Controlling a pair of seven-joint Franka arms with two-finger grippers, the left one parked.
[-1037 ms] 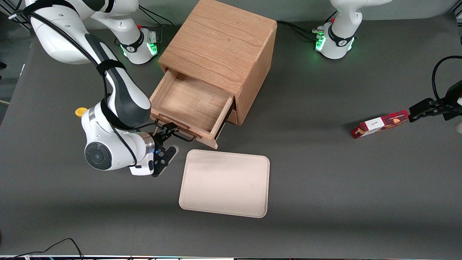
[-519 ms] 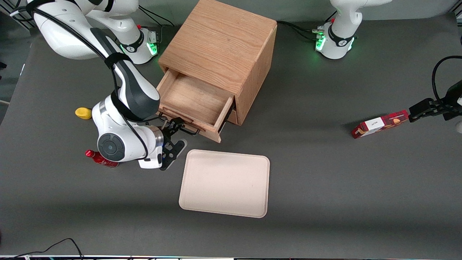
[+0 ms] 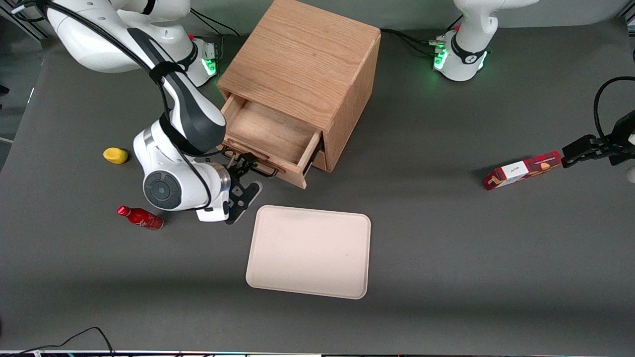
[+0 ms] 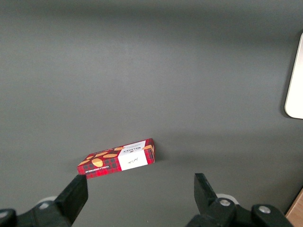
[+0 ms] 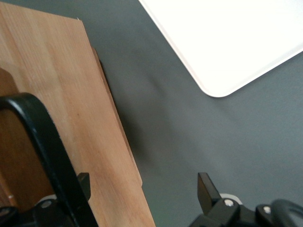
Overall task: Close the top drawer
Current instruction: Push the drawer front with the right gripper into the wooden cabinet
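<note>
Over grey tabletop (image 3: 446, 238), spread-open claw (image 3: 246, 184) straddles the top drawer (image 3: 270, 136)'s black handle (image 5: 47, 146).

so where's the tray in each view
Front view: the tray lies flat on the table, nearer the camera than the top drawer, beside the tool.
Right wrist view: one rounded corner of it.
Left wrist view: a sliver of its edge.
Shared landmark: the grey table.

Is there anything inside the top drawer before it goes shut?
The exposed part of the top drawer shows only bare wood. The part under the cabinet top is hidden. The gripper, open, sits at the drawer's black handle.
</note>
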